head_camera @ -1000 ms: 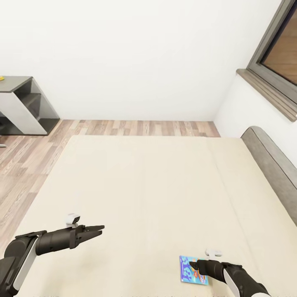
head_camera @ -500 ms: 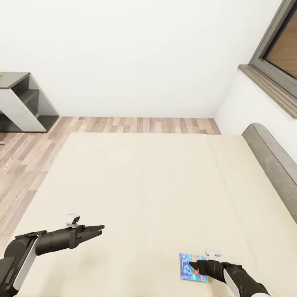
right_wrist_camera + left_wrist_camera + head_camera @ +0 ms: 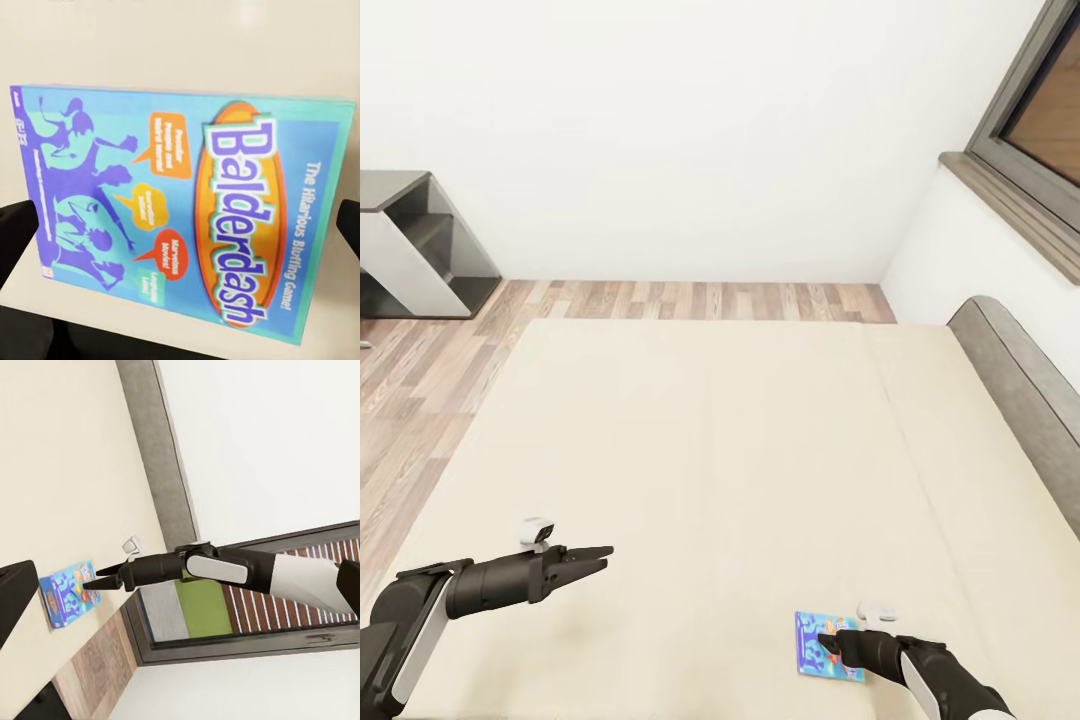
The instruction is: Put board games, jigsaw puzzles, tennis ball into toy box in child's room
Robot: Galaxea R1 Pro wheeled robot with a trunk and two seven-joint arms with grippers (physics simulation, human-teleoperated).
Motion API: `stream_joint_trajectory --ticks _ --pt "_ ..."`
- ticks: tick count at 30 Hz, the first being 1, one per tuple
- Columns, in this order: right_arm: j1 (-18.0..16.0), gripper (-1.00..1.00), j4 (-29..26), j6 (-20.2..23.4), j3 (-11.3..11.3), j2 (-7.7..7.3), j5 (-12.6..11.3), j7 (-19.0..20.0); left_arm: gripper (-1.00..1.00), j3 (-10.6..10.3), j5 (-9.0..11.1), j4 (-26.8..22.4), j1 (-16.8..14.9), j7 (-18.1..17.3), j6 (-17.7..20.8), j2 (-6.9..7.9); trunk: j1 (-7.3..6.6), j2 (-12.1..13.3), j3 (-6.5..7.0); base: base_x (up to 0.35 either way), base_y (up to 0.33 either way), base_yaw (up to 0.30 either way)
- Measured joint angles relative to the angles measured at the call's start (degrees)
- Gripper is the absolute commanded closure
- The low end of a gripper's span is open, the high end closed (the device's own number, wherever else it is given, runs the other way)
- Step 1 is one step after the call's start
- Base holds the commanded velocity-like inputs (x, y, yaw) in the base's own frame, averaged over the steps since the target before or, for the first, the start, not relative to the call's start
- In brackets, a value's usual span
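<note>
A blue board game titled "Balderdash" lies flat on the beige bed, near its front edge. My right gripper hovers just over the box, open, its dark fingers standing wide apart on either side of the lid. The left wrist view shows the same box under the spread fingertips of the right gripper. My left gripper hangs over bare mattress well to the left, open and holding nothing. A dark grey end of the table shows at the far left.
The grey headboard runs along the bed's right side, below a window. Wooden floor lies between the bed, the white wall and the table's shelves.
The whole head view has shifted a little, so the table end sits further left. Both grippers keep their places in the view, but the blue board game sits slightly further up relative to them.
</note>
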Motion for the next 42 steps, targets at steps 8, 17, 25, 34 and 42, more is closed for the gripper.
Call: stream_joint_trajectory --ticks 8,17,25,34,42 --pt "0.0 -1.0 0.1 -0.1 -0.2 -0.09 0.2 0.6 -1.0 0.0 0.1 0.0 0.0 0.0 0.0 0.0 0.0 0.0 0.0 0.0 0.0 0.0" --pt "0.0 -1.0 0.1 0.0 -0.1 0.16 -0.3 3.4 -1.0 0.0 0.1 0.0 0.0 -0.1 0.0 0.06 0.0 0.0 0.0 0.0 0.0 0.0" --pt "0.0 -1.0 0.1 0.0 -0.1 0.16 -0.3 3.4 -1.0 0.0 0.1 0.1 0.0 0.0 0.0 0.08 0.0 0.0 0.0 0.0 0.0 0.0" --pt "0.0 -1.0 0.1 0.1 -0.1 -0.29 -0.3 3.0 -1.0 0.0 0.1 0.0 0.0 0.0 0.0 0.07 0.0 0.0 0.0 0.0 0.0 0.0" --pt "0.0 -1.0 0.2 0.1 -0.3 -0.97 -0.2 2.5 -1.0 0.0 0.1 0.1 0.0 -0.1 0.0 0.09 0.0 0.0 0.0 0.0 0.0 0.0"
